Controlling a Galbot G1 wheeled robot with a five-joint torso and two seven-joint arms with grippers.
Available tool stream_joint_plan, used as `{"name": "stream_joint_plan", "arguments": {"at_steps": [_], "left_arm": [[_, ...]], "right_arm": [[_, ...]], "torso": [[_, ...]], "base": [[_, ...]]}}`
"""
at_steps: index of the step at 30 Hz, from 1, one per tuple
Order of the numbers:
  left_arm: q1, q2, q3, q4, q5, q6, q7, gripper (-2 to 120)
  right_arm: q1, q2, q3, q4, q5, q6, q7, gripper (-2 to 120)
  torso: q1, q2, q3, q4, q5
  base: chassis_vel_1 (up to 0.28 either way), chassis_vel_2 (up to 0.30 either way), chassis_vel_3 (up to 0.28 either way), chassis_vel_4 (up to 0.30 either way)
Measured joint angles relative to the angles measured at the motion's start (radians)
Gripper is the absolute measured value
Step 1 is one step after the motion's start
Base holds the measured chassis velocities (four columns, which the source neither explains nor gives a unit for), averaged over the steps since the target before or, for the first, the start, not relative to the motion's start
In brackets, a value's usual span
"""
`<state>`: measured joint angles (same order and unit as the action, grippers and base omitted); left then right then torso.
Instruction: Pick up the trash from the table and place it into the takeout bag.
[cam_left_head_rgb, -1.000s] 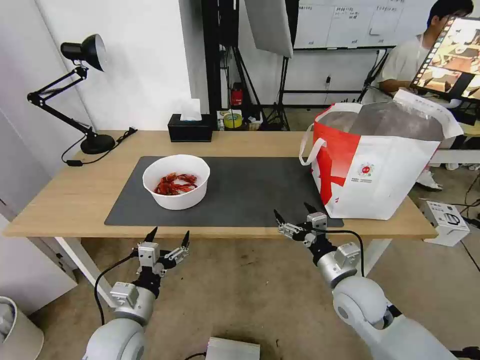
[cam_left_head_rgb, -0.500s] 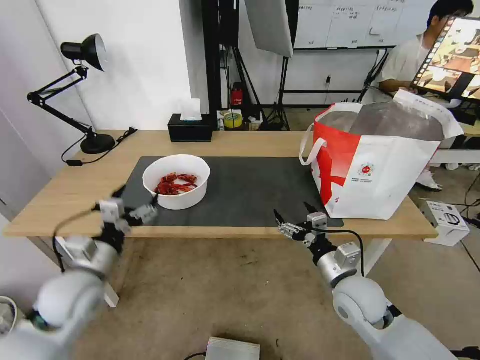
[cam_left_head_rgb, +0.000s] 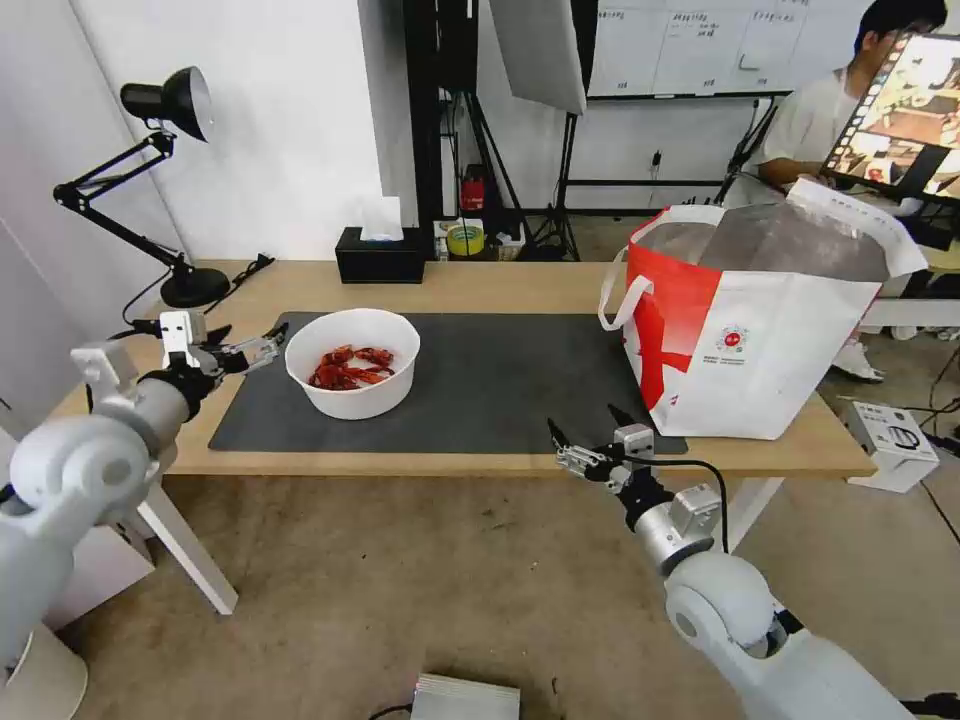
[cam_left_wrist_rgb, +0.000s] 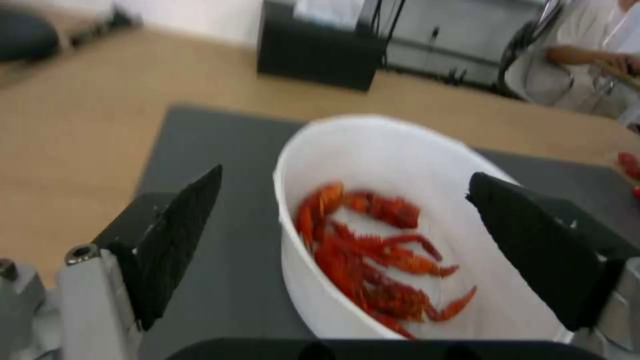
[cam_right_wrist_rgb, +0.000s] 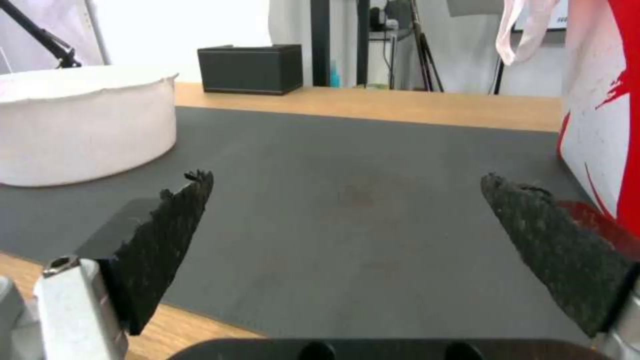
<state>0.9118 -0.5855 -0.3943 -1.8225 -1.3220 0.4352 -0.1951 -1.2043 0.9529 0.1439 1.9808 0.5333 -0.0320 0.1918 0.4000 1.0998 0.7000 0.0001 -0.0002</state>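
- Left gripper (cam_left_head_rgb: 245, 343) hung spread wide beside my bowl (cam_left_head_rgb: 352, 362); a skewed rim grab could have tipped its shells (cam_left_wrist_rgb: 373, 260)
- Right gripper (cam_left_head_rgb: 592, 437) waited, also spread

The table (cam_left_head_rgb: 500, 285) is pale matt wood grain, and its mat (cam_left_head_rgb: 500, 370) a flat, dull dark grey sheet that looks like rubber or felt. The white bowl (cam_left_head_rgb: 352, 362) has a smooth, faintly matt wall like coated paper or thin plastic, and the red shells (cam_left_wrist_rgb: 373, 260) in it shine wet and glossy. The takeout bag (cam_left_head_rgb: 760, 340) is soft printed cloth-like sheet lined with crinkled silver foil
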Motion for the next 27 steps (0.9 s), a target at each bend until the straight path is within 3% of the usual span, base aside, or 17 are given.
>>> {"name": "stream_joint_plan", "arguments": {"at_steps": [2, 11, 14, 27], "left_arm": [[-0.07, -0.007, 0.053, 0.047, -0.052, 0.064, -0.043, 100], [-0.185, -0.027, 0.131, 0.122, -0.142, 0.176, -0.111, 100], [-0.289, -0.053, 0.211, 0.2, -0.204, 0.251, -0.203, 100], [-0.415, -0.088, 0.325, 0.311, -0.225, 0.293, -0.245, 100]], "right_arm": [[0.0, 0.0, 0.0, 0.0, 0.0, 0.0, 0.0, 100], [0.0, 0.0, 0.0, 0.0, 0.0, 0.001, -0.001, 100], [0.0, 0.0, 0.0, 0.0, 0.0, 0.001, -0.001, 100], [0.0, 0.0, 0.0, 0.0, 0.0, 0.001, -0.001, 100]], "torso": [[0.0, 0.0, 0.0, -0.0001, 0.0], [0.0, 0.0, 0.0, -0.0001, 0.0], [0.0, 0.0, 0.0, -0.0001, 0.0001], [0.0, 0.0, 0.0, -0.0001, 0.0002]], "base": [[0.0, 0.0, 0.0, 0.0], [0.0, 0.0, 0.0, 0.0], [0.0, 0.0, 0.0, 0.0], [0.0, 0.0, 0.0, 0.0]]}}
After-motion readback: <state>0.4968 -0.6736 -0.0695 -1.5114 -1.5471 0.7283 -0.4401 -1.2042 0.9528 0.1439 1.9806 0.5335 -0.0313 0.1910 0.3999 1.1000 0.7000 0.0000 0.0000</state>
